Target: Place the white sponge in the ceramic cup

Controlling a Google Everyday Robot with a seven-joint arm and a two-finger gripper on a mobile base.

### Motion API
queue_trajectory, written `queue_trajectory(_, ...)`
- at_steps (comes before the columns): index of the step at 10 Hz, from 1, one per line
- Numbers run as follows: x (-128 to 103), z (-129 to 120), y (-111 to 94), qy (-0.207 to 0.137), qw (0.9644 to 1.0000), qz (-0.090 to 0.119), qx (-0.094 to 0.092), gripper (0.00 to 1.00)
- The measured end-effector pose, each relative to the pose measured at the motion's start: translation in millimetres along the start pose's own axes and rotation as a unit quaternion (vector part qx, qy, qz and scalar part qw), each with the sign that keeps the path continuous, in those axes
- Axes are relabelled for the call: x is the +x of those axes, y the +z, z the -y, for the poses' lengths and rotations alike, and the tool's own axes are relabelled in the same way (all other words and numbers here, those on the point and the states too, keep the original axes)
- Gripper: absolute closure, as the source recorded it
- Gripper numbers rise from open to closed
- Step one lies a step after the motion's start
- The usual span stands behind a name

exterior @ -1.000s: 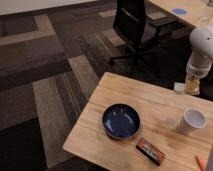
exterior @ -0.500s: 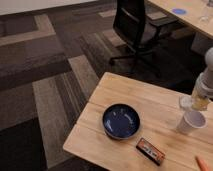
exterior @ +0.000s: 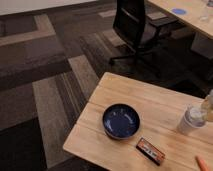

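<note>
The gripper point(exterior: 207, 106), closed on the white sponge point(exterior: 209, 112), hangs at the right edge of view, just above the ceramic cup point(exterior: 192, 120). Releasing well likely means centring over the rim first. Left of it on the wooden table point(exterior: 150, 105) sits a blue bowl point(exterior: 121, 120); beyond, an office chair point(exterior: 136, 27).

From where I stand, only a sliver of the robot shows: its gripper point(exterior: 208, 106), a pale cream-white, softly rounded shape at the far right edge, above the light wooden worktop point(exterior: 160, 102). Its fingers are closed together. The casing looks smooth and plain; finer details are too blurred to tell.
</note>
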Motion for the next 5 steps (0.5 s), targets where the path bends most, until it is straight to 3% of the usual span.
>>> queue_trajectory(2, 7, 2, 1, 0.009, 0.9997, -0.02, 0.009, 1.0)
queue_trajectory(5, 12, -4, 11, 0.007, 0.9976, -0.068, 0.007, 1.0)
